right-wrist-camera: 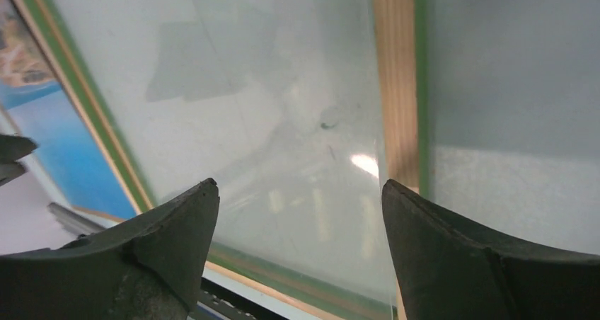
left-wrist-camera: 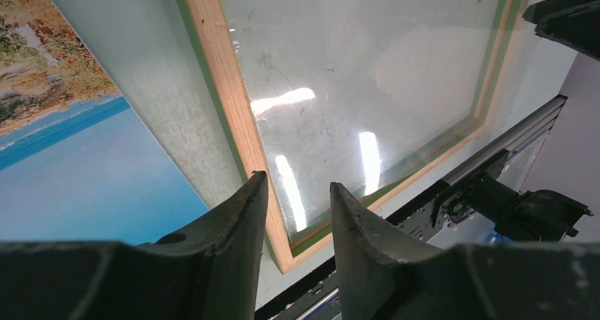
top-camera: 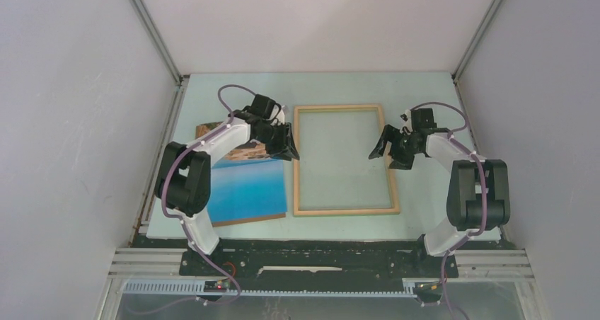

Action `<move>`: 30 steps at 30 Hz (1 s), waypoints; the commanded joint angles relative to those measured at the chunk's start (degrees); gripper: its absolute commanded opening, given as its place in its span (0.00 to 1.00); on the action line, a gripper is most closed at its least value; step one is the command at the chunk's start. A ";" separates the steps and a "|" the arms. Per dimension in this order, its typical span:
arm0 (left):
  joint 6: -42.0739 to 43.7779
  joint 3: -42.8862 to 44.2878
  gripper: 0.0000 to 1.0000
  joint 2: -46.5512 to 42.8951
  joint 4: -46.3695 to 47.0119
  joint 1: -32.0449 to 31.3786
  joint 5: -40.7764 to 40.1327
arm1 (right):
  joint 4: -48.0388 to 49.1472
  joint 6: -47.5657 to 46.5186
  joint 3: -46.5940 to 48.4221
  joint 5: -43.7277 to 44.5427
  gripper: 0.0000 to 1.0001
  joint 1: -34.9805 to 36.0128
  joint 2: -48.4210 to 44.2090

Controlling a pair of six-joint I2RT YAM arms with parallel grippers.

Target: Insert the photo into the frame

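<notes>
Frame point(top-camera: 347, 211) of thin light wood flat at mid-table, long axis running near to far, only a clear pane inside. Photo point(top-camera: 247, 185) just left, print up, slightly skewed, cliffs at far end. Left gripper point(top-camera: 286, 149) part-open over the left rail, right gripper point(top-camera: 388, 157) spread wide by the right rail, both empty.

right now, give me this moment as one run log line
photo: face up, left of frame | frame: flat, empty | left gripper: open, empty | right gripper: open, empty
</notes>
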 commanded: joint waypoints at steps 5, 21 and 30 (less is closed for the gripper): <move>0.56 -1.85 0.44 -5.01 1.40 0.28 2.02 | -8.52 -2.10 4.33 15.02 0.95 3.42 -5.44; -1.84 -3.98 0.53 -2.31 4.09 0.31 -0.02 | -4.55 -1.29 -2.52 11.06 0.81 3.64 -7.93; -6.76 -5.33 0.56 4.83 10.03 0.31 3.87 | -1.43 -1.12 -5.43 8.64 0.69 3.22 -5.58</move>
